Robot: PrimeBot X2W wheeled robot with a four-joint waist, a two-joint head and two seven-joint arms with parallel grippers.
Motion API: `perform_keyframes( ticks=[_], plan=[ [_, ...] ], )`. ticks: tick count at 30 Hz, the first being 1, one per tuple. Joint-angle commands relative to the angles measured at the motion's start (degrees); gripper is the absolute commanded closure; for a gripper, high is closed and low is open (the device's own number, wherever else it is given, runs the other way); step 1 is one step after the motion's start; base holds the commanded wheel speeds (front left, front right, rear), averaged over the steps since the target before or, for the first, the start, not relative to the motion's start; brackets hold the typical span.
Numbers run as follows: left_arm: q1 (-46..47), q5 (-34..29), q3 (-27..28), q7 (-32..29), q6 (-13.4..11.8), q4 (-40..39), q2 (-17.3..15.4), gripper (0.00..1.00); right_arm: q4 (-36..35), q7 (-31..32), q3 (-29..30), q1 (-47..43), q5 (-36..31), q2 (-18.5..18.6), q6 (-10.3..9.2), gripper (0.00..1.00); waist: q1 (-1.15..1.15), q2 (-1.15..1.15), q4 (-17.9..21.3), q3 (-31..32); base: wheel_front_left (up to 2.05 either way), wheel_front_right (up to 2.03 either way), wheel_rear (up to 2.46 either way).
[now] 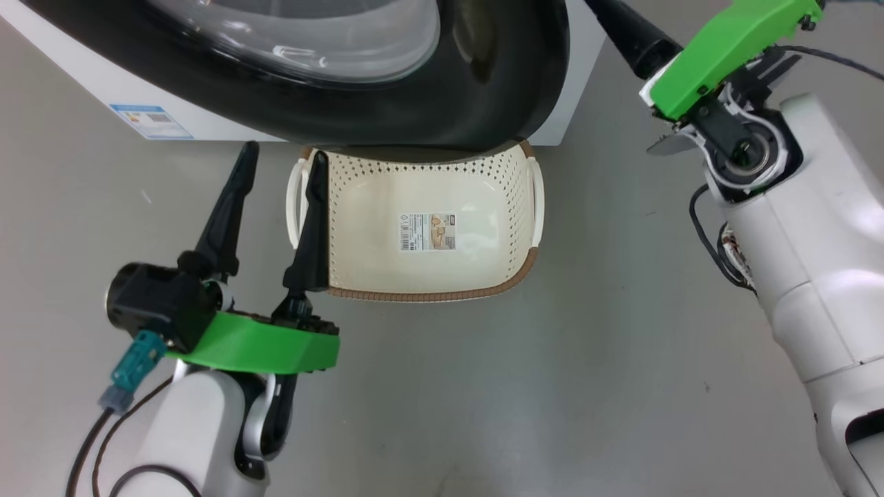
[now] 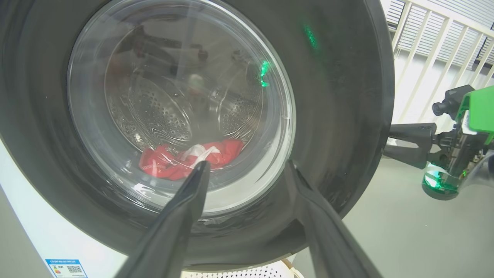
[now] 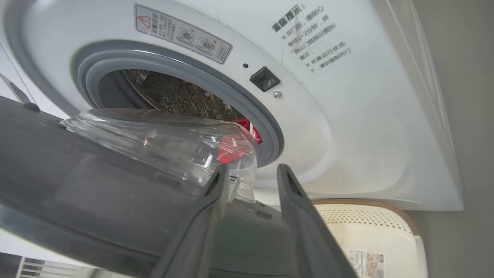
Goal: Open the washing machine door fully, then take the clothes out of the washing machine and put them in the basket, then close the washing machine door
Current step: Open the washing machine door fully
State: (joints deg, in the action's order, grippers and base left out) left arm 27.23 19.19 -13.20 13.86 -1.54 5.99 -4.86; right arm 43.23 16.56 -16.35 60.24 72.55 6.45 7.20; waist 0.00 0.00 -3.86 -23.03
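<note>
The left hand [image 1: 284,152] sits low, fingers spread wide and pointing at the door [image 1: 442,117]. One finger crosses the left rim of the basket [image 1: 511,186]. The right hand [image 3: 251,168] is at the door's free edge, fingers parted, tips bare. The ajar door hides the basket's far end. Red clothes [image 2: 162,164] lie in the machine [image 3: 347,116], blurred by glass.

Grey floor [image 1: 483,386] lies all round, and what may be a white railing [image 2: 436,42] stands behind

The round black door [image 1: 483,90] of the white washing machine [image 3: 359,116] is partly open. Red clothes [image 2: 162,164] lie inside. The basket [image 1: 514,183] sits below.
</note>
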Motion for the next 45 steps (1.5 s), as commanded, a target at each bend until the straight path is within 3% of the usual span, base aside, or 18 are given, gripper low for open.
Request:
perform_keyframes(
  ticks=[1, 12, 18, 22, 28, 36, 45],
  plan=[
    [-0.34, 0.16, 1.92, -0.10, -0.04, -1.76, -1.67, 0.00, -1.57, -3.79, -1.80, -0.99, -3.65, -0.14, 0.29, 0.00, 0.00, 0.00, 0.16, -0.19, 0.00, 0.00, 0.00],
    [-0.51, 0.00, 2.93, 0.58, -0.84, -3.00, -2.00, 0.00, 1.52, -26.12, -8.79, -3.02, -24.04, 2.35, 0.29, 0.00, 0.00, 0.00, 1.49, -0.75, 0.00, 0.00, 0.00],
    [-1.16, -0.67, 3.80, 0.93, -1.63, -4.11, -1.84, 0.00, 2.73, -31.45, -3.62, -4.60, -37.10, 1.58, 0.29, 0.00, 0.00, 0.00, 2.10, -0.67, 0.00, 0.00, 0.00],
    [-1.44, -1.18, 4.27, 1.06, -1.85, -5.02, -1.54, 0.00, -7.02, -31.53, 4.96, -10.20, -48.84, -0.52, 0.29, 0.00, 0.00, 0.00, 2.14, -0.75, 0.00, 0.00, 0.00],
    [-2.13, -2.11, 5.17, 1.12, -1.76, -6.69, -0.84, 0.00, -21.29, -31.55, 10.53, -20.65, -61.96, -3.24, 0.29, 0.00, 0.00, 0.00, 1.95, -0.52, 0.00, 0.00, 0.00],
    [-3.97, -3.23, 6.50, 1.13, -1.45, -8.47, 0.36, 0.00, -31.79, -31.55, 11.75, -29.02, -63.83, -3.55, 0.29, 0.00, 0.00, 0.00, 1.70, 0.09, 0.00, 0.00, 0.00],
    [-5.75, -4.01, 7.95, 1.13, -0.72, -8.96, 1.38, 0.00, -38.04, -31.56, 12.85, -36.61, -61.71, -3.57, 0.29, 0.00, 0.00, 0.00, 1.79, 0.68, 0.00, 0.00, 0.00]
  ],
)
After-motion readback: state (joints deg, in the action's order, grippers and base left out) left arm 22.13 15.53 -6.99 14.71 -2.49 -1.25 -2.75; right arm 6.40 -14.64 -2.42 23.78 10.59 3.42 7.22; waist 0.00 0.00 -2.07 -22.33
